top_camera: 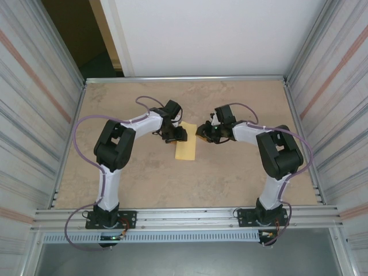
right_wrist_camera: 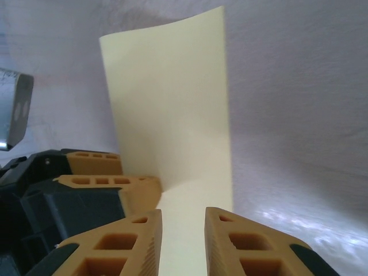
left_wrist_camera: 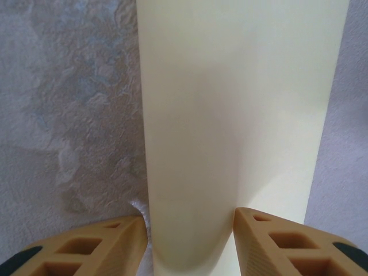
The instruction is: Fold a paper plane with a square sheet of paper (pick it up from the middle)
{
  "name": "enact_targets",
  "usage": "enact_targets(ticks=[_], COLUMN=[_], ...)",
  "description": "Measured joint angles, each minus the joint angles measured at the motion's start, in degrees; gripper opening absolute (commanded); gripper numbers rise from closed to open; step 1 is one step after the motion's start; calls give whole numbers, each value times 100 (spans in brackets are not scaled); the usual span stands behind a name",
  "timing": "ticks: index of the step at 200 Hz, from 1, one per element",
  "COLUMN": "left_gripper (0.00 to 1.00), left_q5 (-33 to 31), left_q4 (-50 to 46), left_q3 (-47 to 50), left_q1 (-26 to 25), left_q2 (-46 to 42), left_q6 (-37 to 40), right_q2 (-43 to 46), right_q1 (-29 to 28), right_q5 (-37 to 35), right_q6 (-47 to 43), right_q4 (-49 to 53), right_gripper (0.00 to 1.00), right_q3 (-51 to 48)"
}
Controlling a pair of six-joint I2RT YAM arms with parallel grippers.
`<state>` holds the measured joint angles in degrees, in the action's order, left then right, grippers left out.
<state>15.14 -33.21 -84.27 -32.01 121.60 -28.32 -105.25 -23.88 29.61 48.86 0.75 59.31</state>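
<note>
Pinching: nothing yet; left gripper (left_wrist_camera: 188, 217) straddles curled fold of plain pale-yellow square sheet of paper (left_wrist_camera: 230, 86) | right gripper (right_wrist_camera: 183, 211) jaws narrowly apart astride it

smooth matt sheet of paper (left_wrist_camera: 230, 115); mottled, matt table (left_wrist_camera: 69, 115).

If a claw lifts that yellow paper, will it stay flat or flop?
Probably floppy: the paper bows where the left claw straddles it. Likely very light: it is just a thin sheet.

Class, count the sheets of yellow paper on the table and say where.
1: the yellow sheet, mid-table between the left gripper and right gripper. Another could hide beneath it.
</note>
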Motion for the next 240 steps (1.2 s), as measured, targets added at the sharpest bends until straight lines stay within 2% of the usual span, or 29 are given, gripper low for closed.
enact_targets(ticks=[51,191,240], left_gripper=[48,48,49], left_q5=[-7,-20,26], left_q4=[0,2,153], left_q3=[0,9,153], left_q1=[0,0,0], left_q2=[0,0,-236], left_q6=[-4,-15,-17], right_q2=[-389,-881,-981], right_q1=[-249,-271,-190], right_q5=[179,249,476], right_q6=[2,-11,-354], right_q4=[-13,129,151], right_gripper=[12,3,0], right_q3=[256,358,382])
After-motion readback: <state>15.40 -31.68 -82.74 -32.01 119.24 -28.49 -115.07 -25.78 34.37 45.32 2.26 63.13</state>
